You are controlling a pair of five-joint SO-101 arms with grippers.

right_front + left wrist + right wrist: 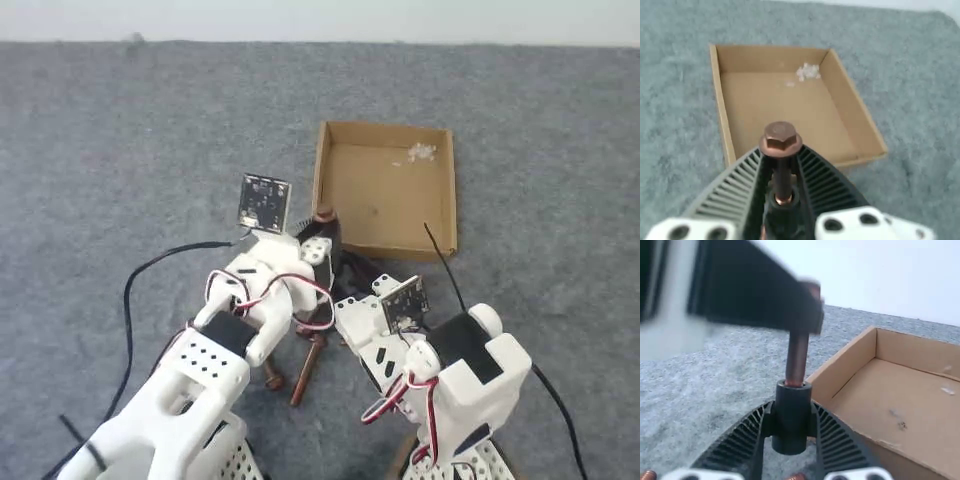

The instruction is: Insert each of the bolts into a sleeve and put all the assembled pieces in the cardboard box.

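Note:
My left gripper (781, 151) is shut on a copper bolt (781, 138) just below its hex head, shank pointing down. The shank's tip sits in the mouth of a black sleeve (791, 415), which my right gripper (791, 411) holds shut and upright from below. The bolt shank (797, 356) rises out of the sleeve to the left gripper's dark fingers (755, 295). In the high view the two grippers (322, 232) (350, 285) meet beside the near left corner of the cardboard box (322, 190). The box (722, 115) holds no assembled pieces.
Two loose copper bolts (305, 368) (272, 378) lie on the grey carpet between the arms' bases. A few white crumbs (420, 152) sit in the box's far corner. A black cable (445, 265) crosses the box's near right edge.

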